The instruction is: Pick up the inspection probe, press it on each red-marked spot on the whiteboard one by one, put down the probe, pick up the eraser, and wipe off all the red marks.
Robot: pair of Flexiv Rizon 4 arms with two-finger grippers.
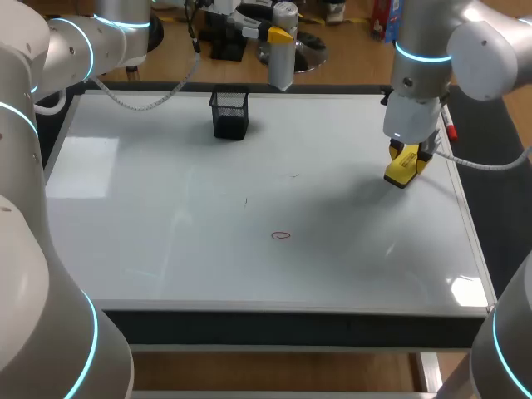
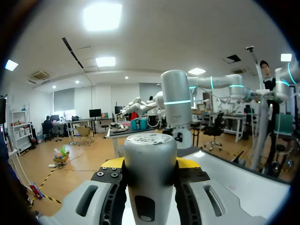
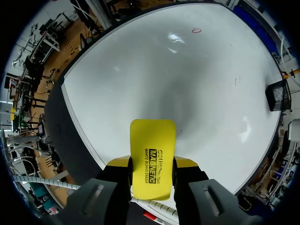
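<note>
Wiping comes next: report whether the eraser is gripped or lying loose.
Gripped. The right claw has a yellow tip against each side of the eraser.

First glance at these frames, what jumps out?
The bright yellow rectangular eraser clamped in the right claw at the white whiteboard's right side. Next, the grey cylindrical probe gripped in the left claw at the far edge, and one small red oval mark near the board's middle.

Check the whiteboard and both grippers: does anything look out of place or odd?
Nothing is spilled or damaged. One odd thing: the left gripper holds the probe above the whiteboard's far edge, while the right gripper holds the eraser. Three red marks are on the board.
</note>
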